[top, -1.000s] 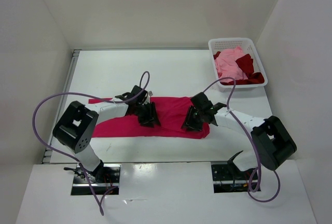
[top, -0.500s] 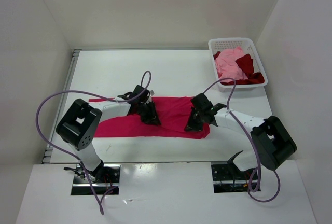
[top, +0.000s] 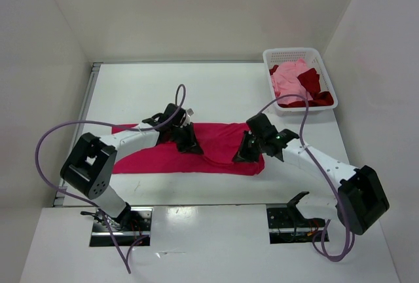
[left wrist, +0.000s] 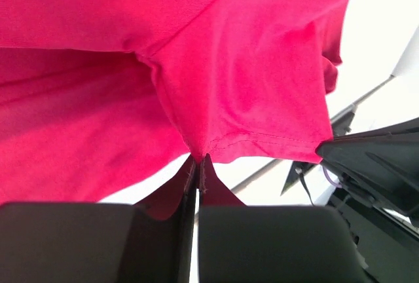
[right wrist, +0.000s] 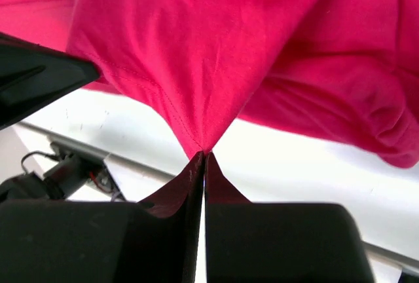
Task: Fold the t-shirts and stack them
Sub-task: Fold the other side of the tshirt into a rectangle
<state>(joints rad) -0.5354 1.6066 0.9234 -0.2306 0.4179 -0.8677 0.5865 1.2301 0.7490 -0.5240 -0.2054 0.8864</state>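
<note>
Pinching seen at both wrist cameras. The left gripper (left wrist: 198, 158) has its jaws closed flat on a hemmed edge of the crimson-pink shirt (left wrist: 249, 86), with the cloth drawn to a peak at the tips. The right gripper (right wrist: 203, 155) is likewise closed on a fold of the same shirt, and the fabric tents away from its tips.

Overhead view: the shirt lies spread across the middle of the frame on the table (top: 216, 90). The left gripper sits at the shirt's centre-left, the right gripper toward its lower right.

The basket (top: 291, 54) is at upper right of the frame, close to the right arm. It holds the pale pink shirt (top: 288, 78) and the dark red shirt (top: 319, 99), both bunched.
</note>
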